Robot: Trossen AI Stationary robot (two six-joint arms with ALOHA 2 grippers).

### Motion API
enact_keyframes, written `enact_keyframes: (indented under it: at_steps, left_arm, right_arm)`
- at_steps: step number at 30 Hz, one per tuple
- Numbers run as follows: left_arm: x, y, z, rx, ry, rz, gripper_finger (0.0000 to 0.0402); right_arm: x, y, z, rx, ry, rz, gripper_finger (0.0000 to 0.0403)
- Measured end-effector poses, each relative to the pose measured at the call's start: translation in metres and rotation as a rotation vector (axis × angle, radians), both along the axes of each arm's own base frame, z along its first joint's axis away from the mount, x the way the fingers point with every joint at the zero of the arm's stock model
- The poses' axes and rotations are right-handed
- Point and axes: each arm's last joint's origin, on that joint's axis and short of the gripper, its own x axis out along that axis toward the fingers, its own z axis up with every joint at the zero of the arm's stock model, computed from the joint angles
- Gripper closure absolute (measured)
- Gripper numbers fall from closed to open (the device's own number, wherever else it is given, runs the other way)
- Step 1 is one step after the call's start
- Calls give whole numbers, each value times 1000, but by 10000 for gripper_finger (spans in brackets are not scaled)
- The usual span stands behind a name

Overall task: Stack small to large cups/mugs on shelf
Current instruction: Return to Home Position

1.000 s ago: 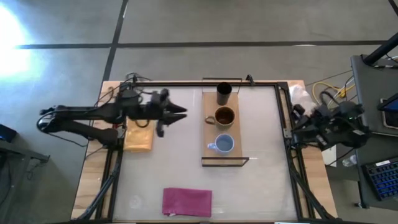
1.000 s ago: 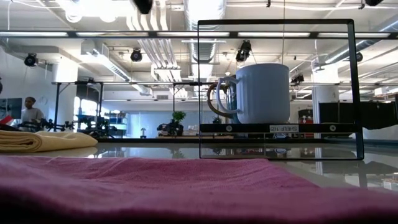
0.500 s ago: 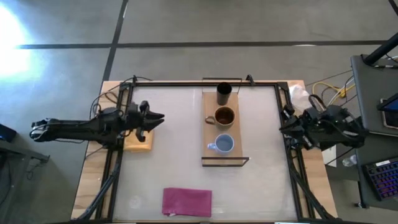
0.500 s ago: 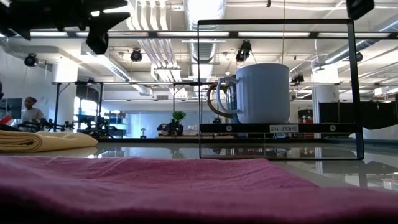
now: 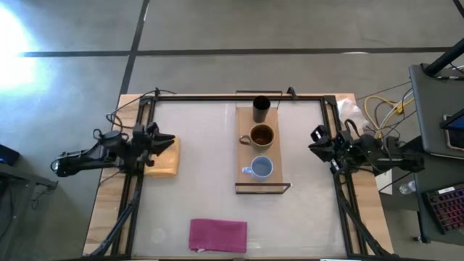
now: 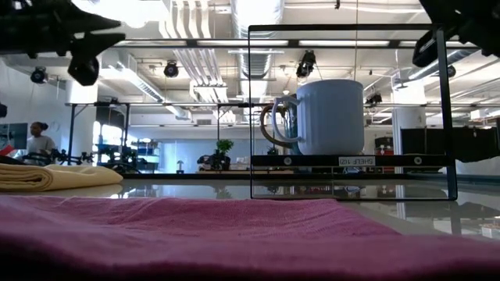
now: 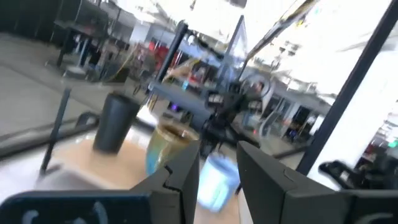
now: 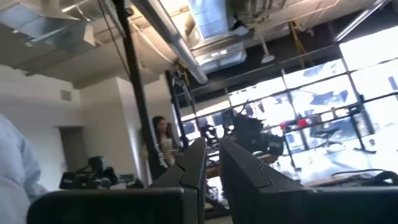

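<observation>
The light-wood shelf [image 5: 245, 183] lies at the table's middle. On it stand, in a row from far to near, the tall black cup [image 5: 261, 109], the brown mug [image 5: 261, 135] and the light blue mug [image 5: 261, 167]. Each rests on its base. All three also show in the left wrist view: the black cup [image 7: 115, 121], the brown mug [image 7: 166, 146] and the blue mug [image 7: 216, 180]. My left gripper [image 5: 168, 139] hangs over the yellow cloth at the table's left side, open by a narrow gap [image 7: 217, 155] and empty. My right gripper [image 5: 313, 139] hangs at the table's right edge, shut [image 8: 212, 146] and empty.
A folded yellow cloth [image 5: 164, 156] lies at the left edge under my left gripper. A magenta cloth [image 5: 217, 235] lies at the near edge. A black frame rail [image 5: 239, 97] runs round the table. A person [image 8: 163, 146] stands far off in the room.
My left gripper has drawn back from beside the shelf toward the table's left edge and now hangs over the yellow cloth. My right gripper has come in from beyond the right edge toward the table. The cups and the shelf have not moved.
</observation>
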Motion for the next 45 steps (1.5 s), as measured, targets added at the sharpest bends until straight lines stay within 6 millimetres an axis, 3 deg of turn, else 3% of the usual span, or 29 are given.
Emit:
enact_keyframes:
  at_steps: [6, 13, 18, 28, 45]
  left_arm:
    - [1, 0, -12, -57, 105, 1, 308]
    - [10, 2, -53, -183, 225, 23, 308]
    - [15, 2, -51, -173, 193, 17, 308]
    - [19, 2, -59, -177, 227, 19, 308]
    - [21, 2, -63, -180, 267, 22, 308]
  right_arm:
    - [1, -1, -3, -34, 30, -43, 364]
    - [4, -6, -11, 18, 116, -190, 364]
    - [5, -6, -13, 34, 145, -187, 364]
    - [11, -6, -43, 46, 465, -183, 364]
    - [12, -6, -44, 45, 479, -182, 364]
